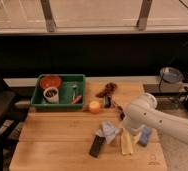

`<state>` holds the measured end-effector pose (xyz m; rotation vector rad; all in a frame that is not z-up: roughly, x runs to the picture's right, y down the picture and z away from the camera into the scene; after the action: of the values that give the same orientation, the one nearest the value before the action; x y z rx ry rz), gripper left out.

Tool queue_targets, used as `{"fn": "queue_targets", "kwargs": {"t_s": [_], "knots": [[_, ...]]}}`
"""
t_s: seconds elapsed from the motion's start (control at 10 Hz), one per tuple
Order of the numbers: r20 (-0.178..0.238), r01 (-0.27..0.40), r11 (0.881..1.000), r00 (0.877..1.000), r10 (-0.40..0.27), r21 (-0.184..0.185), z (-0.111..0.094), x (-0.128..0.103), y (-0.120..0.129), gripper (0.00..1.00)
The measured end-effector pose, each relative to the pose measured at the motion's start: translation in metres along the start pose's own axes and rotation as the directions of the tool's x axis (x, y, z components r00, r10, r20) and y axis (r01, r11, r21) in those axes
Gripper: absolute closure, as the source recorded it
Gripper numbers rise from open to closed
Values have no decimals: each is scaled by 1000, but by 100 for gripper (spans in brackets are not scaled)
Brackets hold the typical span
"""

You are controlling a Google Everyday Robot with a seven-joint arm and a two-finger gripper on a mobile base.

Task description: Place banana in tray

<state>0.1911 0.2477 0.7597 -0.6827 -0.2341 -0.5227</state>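
camera view | claw [122,132] is hanging just above banana [127,144], likely lining up a pick | claw grip: cannot tell | banana is lying on tabletop [52,145], well apart from green tray [62,76], not yet placed

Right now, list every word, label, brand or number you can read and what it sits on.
No text can be read anywhere.
Small mark at the near right corner of the table: too blurred to read.
Dark packet: nothing legible.
End effector hangs low beside the banana, no markings legible.
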Motion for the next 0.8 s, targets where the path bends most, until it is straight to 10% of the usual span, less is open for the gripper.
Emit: {"fn": "queue_targets", "kwargs": {"t_s": [0.3,0.8], "knots": [[63,-31,998,997,35,-62,24,-9,7,36],[129,-68,995,989,77,-72,31,-13,15,83]]}}
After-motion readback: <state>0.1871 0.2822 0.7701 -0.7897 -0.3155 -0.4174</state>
